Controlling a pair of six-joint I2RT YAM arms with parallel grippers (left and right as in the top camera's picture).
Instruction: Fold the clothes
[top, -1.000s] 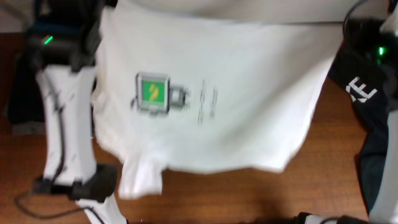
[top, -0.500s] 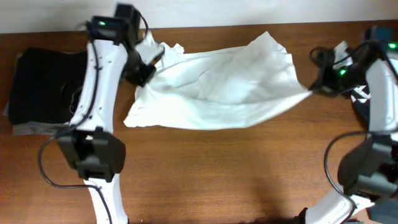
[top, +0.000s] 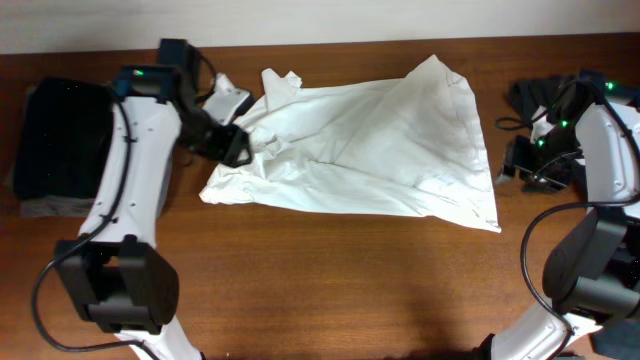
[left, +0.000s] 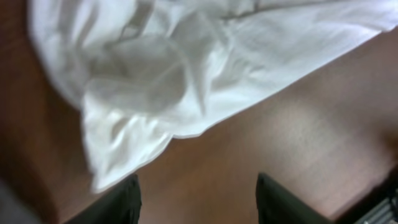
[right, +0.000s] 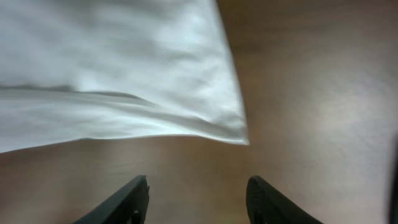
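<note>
The clothes, a white T-shirt (top: 360, 150), lie rumpled and spread across the middle of the table, with no logo showing. My left gripper (top: 234, 150) hovers at the shirt's left edge. In the left wrist view the left gripper (left: 199, 202) is open with only bare wood between its fingers and the shirt (left: 186, 68) just ahead. My right gripper (top: 516, 168) is just right of the shirt's right edge. It is open in the right wrist view (right: 199, 199), with a corner of the shirt (right: 124, 74) lying ahead and apart from the fingers.
Folded black and grey garments (top: 60, 140) are stacked at the far left of the wooden table (top: 350, 290). Dark clothing (top: 535, 98) lies at the right edge behind my right arm. A pale wall runs along the table's back edge.
Both grippers opened and let go of the shirt. It went from being held up and stretched between them to lying on the table. The right gripper came down.
</note>
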